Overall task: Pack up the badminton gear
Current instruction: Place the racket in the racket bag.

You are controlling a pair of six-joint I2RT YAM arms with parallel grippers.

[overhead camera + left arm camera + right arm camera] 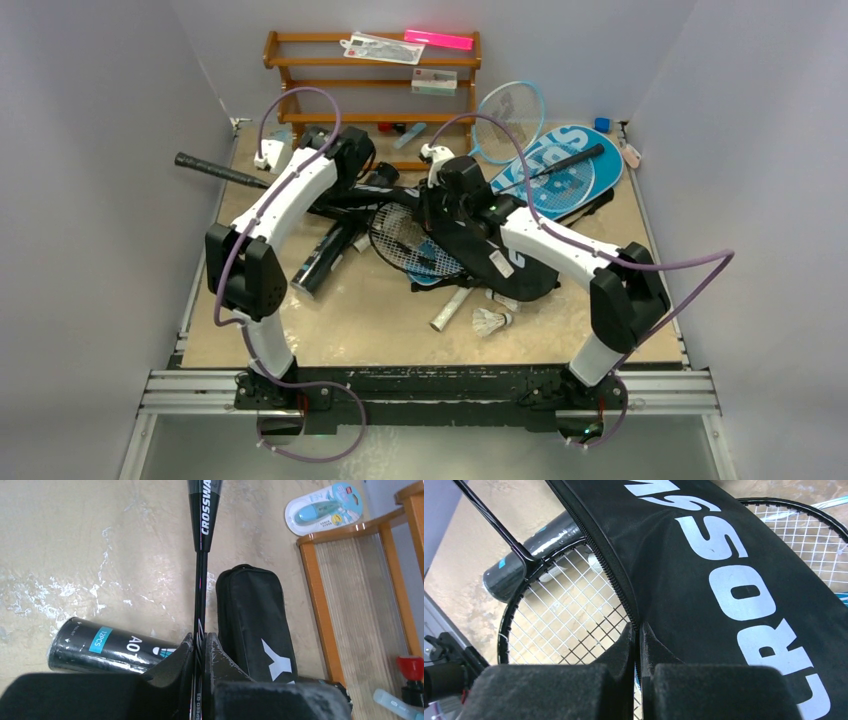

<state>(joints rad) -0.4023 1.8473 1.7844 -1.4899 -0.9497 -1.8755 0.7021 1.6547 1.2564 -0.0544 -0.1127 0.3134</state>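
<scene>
So the black racket [200,590] is the thing in play here. It lies across the middle of the desk [380,325] with its long axis running roughly left to right. The grip end pokes out past the desk's left edge toward the wall, and the strung head sits mid-desk at the mouth of the black CROSSWAY cover [734,580].

The left claw [199,639] is pressed together on the thin shaft, a little way down from the cone where the grip starts, so that arm is the one steering it. The right claw [637,630] is pinching the cover's zipper edge. From the right wrist view, part of the head is tucked under the fabric and a good chunk of strings is out in the open.

My read: the next bit is feeding the head deeper into the cover – the racket travels along its own axis, away from the left claw and toward the right one, with the right one holding the mouth up.

Room-wise it's tight. The black tube [325,262] lies just beside the shaft on one side and a small black pouch [255,625] on the other, so there's not much sideways swing. The far side is busy with the wooden rack [300,62] and the blue SPORT cover [560,175]. The bare desk is along the near edge — just two shuttlecocks and a white racket handle sitting there.
</scene>
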